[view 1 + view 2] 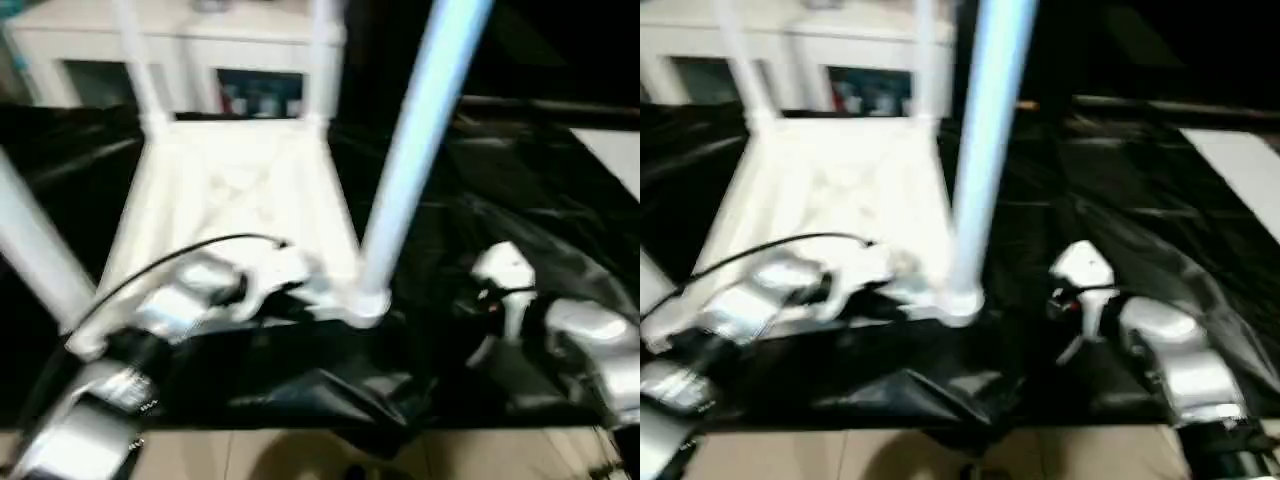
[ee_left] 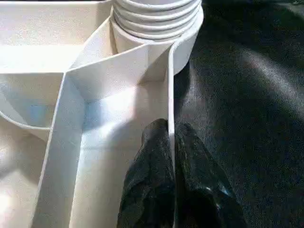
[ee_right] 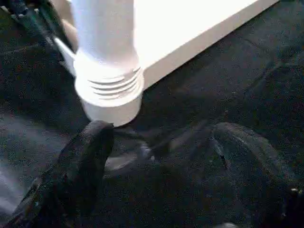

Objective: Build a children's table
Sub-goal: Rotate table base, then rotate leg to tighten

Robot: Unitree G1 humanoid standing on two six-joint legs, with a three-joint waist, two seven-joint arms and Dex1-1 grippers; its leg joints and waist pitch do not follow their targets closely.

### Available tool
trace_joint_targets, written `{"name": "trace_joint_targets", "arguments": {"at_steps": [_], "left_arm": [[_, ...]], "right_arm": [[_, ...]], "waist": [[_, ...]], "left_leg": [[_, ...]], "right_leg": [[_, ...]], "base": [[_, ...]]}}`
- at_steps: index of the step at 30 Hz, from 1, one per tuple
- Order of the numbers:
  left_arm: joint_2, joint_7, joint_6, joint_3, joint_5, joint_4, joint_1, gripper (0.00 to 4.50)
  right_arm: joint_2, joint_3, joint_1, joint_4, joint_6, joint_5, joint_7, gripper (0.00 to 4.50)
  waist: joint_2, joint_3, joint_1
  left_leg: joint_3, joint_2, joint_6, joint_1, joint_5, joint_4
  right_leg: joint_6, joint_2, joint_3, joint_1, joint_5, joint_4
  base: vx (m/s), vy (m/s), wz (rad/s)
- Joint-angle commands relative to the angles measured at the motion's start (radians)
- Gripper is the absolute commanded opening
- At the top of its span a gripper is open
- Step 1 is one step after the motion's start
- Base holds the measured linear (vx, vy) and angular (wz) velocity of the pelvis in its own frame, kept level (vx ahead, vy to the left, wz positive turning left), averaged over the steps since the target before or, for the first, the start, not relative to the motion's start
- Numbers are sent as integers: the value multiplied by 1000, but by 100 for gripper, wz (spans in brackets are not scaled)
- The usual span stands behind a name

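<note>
**Upturned table: rim pinched, four legs seated**

Left gripper (image 2: 171, 142): fingers closed thin on the side rim (image 2: 170, 85) of the children's table (image 1: 240, 200), one finger inside the wall, one outside, just short of the near corner socket (image 2: 156, 28). Right gripper (image 3: 161, 156): jaws spread wide, nothing held, resting low on the black-draped bench (image 1: 500, 180) beside the same socket and its leg (image 1: 420, 150). Table is placed top-down on the bench, legs upright. Risk judged: thin rim slipping from the pinch; tall legs tipping the piece if pulled unevenly.
</note>
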Motion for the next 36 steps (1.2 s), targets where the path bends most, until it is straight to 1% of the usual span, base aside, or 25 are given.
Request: {"name": "trace_joint_targets", "arguments": {"at_steps": [1,2,3,4,5,6,7,8,9,10,12,13,15,18,20,21,23,24,25,28,29,31,32,34,36], "left_arm": [[64,7,38,39,2,-36,55,4],[76,5,45,50,-4,-56,70,4],[81,4,50,57,-9,-66,78,4],[84,12,52,65,-9,-77,82,4],[83,22,45,68,-7,-81,81,4],[82,23,44,69,-7,-82,81,4],[82,31,42,71,-5,-93,83,4],[69,46,17,79,-12,-95,79,4],[56,54,-6,80,-23,-105,77,4],[47,60,-22,79,-27,-107,74,4],[35,82,-39,77,-22,-101,65,4],[23,98,-48,74,-20,-101,57,4],[9,99,-35,68,-22,-108,46,4],[-19,98,-24,66,-34,-103,35,4],[-19,98,-24,66,-34,-103,35,4],[-28,96,-28,61,-33,-91,33,4],[-32,93,-32,57,-32,-83,32,4],[-35,90,-31,54,-33,-81,32,4],[-37,89,-31,53,-33,-80,32,4],[-46,69,-23,42,-38,-75,33,4],[-48,64,-26,37,-36,-74,32,4],[-48,56,-34,30,-33,-71,30,4],[-52,55,-36,26,-28,-69,29,4],[-55,53,-37,25,-26,-68,28,4],[-58,50,-35,23,-25,-65,24,4]], "right_arm": [[25,27,-6,-19,-16,-4,0,377],[36,35,-13,-13,-22,-9,-7,377],[43,38,-18,-8,-26,-12,-11,377],[54,43,-27,5,-35,-21,-21,377],[67,49,-38,18,-47,-30,-33,377],[69,49,-39,20,-48,-31,-34,377],[79,53,-47,29,-56,-37,-43,377],[89,58,-55,35,-60,-40,-47,377],[100,59,-64,41,-65,-43,-55,377],[107,59,-70,47,-67,-46,-63,377],[115,59,-78,52,-68,-43,-65,377],[122,62,-86,59,-70,-42,-65,377],[128,73,-95,67,-78,-44,-56,377],[137,86,-112,85,-94,-54,-58,377],[137,86,-112,85,-94,-54,-58,377],[143,91,-125,109,-113,-70,-69,377],[147,93,-132,122,-125,-80,-76,377],[154,95,-139,135,-131,-85,-82,377],[157,96,-143,141,-133,-88,-85,377],[191,108,-171,190,-158,-109,-110,377],[201,112,-181,204,-162,-113,-115,377],[214,115,-194,224,-164,-114,-119,377],[221,120,-207,247,-174,-112,-119,377],[223,123,-211,257,-180,-112,-114,377],[229,125,-219,275,-188,-111,-107,377]], "waist": [[3,-53,8],[5,-47,0],[8,-46,-1],[11,-48,0],[4,-44,-1],[4,-44,-1],[9,-44,-3],[6,-40,-3],[6,-41,-4],[9,-42,-6],[7,-41,-5],[3,-39,-3],[6,-37,1],[5,-35,5],[8,-35,9],[0,-37,10],[3,-37,12],[-2,-38,13],[-1,-38,14],[-2,-35,14],[-6,-39,16],[-3,-38,19],[-5,-39,23],[-3,-40,31],[-2,-43,37]], "left_leg": [[7,-14,53,-8,-399,-74],[6,-16,52,-14,-407,-78],[5,-17,51,-10,-416,-77],[5,-18,50,-1,-420,-73],[6,-17,50,1,-424,-73],[6,-17,50,1,-424,-73],[3,-16,45,2,-432,-74],[3,-16,47,1,-437,-76],[3,-16,46,4,-440,-75],[2,-14,46,4,-441,-76],[3,-13,49,3,-434,-79],[7,-12,56,6,-426,-77],[10,-13,63,5,-406,-78],[11,-12,65,2,-385,-79],[12,-11,66,4,-374,-78],[15,-10,69,3,-361,-78],[15,-10,68,2,-352,-79],[17,-9,69,2,-340,-78],[17,-10,70,1,-334,-78],[19,-11,68,-2,-336,-77],[18,-10,68,-3,-310,-77],[21,-7,70,0,-301,-77],[22,-7,71,0,-287,-77],[24,-5,74,1,-267,-77],[27,-3,75,0,-244,-77]], "right_leg": [[-102,-36,11,66,-547,-92],[-91,-35,7,67,-578,-97],[-83,-34,3,65,-598,-103],[-82,-35,1,61,-598,-107],[-86,-33,-1,56,-595,-109],[-86,-33,-1,56,-595,-109],[-87,-35,-3,58,-594,-106],[-82,-35,-5,58,-602,-108],[-81,-34,-5,57,-602,-109],[-88,-36,-3,57,-587,-107],[-100,-35,0,59,-556,-103],[-109,-35,4,55,-540,-103],[-123,-36,7,57,-526,-99],[-119,-38,10,59,-522,-96],[-127,-39,13,58,-507,-95],[-133,-39,14,59,-489,-93],[-139,-39,15,60,-482,-91],[-145,-39,17,60,-462,-88],[-149,-39,17,61,-454,-85],[-139,-41,15,61,-485,-86],[-143,-44,18,63,-469,-82],[-156,-43,21,60,-444,-80],[-163,-42,22,62,-423,-77],[-173,-43,24,63,-393,-73],[-197,-43,27,65,-331,-64]], "base": [[0,0,0],[0,0,0],[0,0,0],[0,0,0],[0,0,0],[0,0,0],[0,0,0],[0,0,0],[0,0,0],[0,0,0],[0,0,0],[0,0,0],[0,0,0],[0,0,0],[0,0,0],[0,0,0],[0,0,0],[0,0,0],[0,0,0],[0,0,0],[0,0,0],[0,0,0],[0,0,0],[0,0,0],[0,0,0]]}}
